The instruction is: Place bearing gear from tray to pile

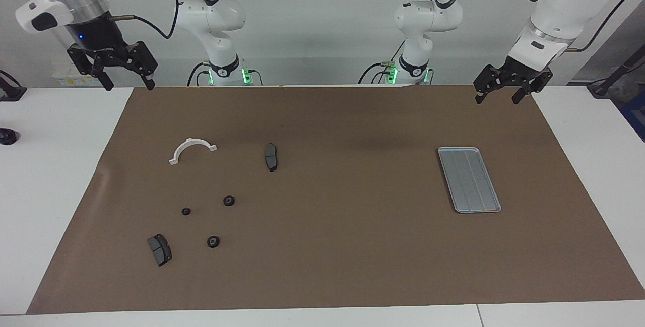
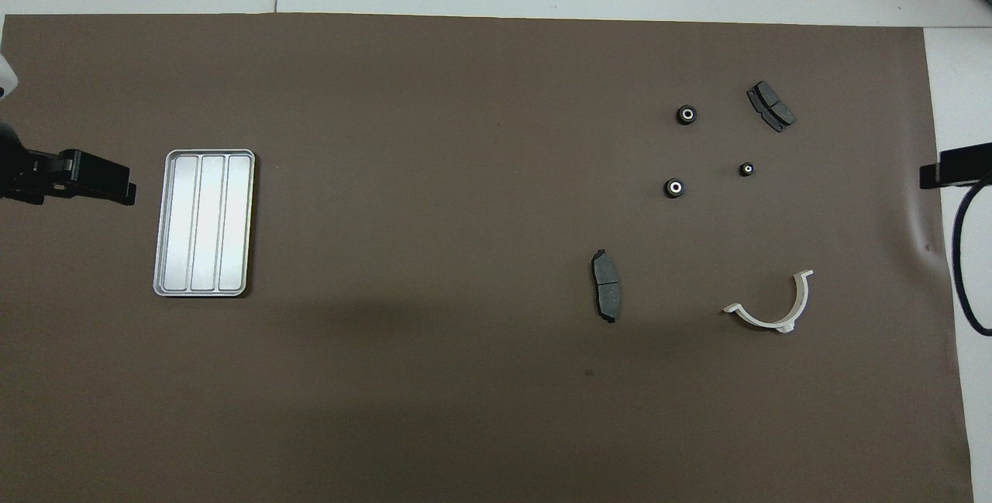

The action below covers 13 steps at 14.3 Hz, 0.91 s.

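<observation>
Flat silver-grey rectangular metal tray (image 1: 469, 179) with rounded corners, raised rim and lengthwise ridges, lying on the brown mat near the left arm's end of the surface (image 1: 322, 226); nothing visible in it (bare channels in both views). Loose pile of three small black round gears toward the right arm's end of the surface, well apart from the tray: one gear (image 1: 229, 200) nearest the robots, a smaller one (image 1: 186, 211) beside it toward the right arm's edge, a third (image 1: 213, 241) closest to the edge farthest from the robots.

Around the pile: dark grey brake pad (image 1: 159, 249) just beside the third gear, toward the corner of the mat at the right arm's end; second dark grey brake pad (image 1: 271, 156) nearer to the robots than the gears and toward the middle of the surface; white plastic half-ring (image 1: 192, 149) nearer to the robots than the gears, close to the right arm's edge.

Left claw (image 1: 503, 96) raised over the left arm's end of the mat, about midway along it, fingers spread, grasping nothing. Right claw (image 1: 127, 83) raised by the right arm's end of the mat, about midway along it, likewise released and spread wide. Left arm waiting, right arm moving.
</observation>
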### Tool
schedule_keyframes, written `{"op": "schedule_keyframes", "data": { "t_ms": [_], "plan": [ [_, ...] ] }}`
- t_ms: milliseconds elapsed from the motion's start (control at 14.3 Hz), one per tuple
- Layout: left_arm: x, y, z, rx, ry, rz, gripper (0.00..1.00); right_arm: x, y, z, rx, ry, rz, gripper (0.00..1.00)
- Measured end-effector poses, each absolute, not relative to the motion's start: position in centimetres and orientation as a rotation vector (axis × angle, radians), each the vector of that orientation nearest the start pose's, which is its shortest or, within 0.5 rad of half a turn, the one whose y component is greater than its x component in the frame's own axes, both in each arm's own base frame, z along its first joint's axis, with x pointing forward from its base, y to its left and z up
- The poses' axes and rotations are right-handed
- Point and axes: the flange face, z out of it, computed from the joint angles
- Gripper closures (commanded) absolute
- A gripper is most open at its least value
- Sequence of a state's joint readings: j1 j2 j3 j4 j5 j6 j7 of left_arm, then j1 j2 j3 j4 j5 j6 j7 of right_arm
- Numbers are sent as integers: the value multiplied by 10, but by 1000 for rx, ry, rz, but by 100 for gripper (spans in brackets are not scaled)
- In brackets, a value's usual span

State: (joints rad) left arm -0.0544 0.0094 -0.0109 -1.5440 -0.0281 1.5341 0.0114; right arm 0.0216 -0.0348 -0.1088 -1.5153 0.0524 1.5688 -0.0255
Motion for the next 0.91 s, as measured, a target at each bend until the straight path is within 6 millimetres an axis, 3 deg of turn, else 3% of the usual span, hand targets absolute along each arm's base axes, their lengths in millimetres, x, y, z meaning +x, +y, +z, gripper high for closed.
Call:
{"op": "schedule_keyframes", "data": {
  "t_ms": [349, 698, 907],
  "plan": [
    [552, -39, 629, -3167, 123, 32, 0, 558, -24, 636, -3102, 35, -45, 0],
    [552, -39, 629, -3167, 123, 32, 0, 563, 32, 598, -3127, -115, -2, 0],
    [552, -39, 629, -3167, 123, 32, 0, 563, 48, 591, -3126, -155, 2, 0]
  ]
}}
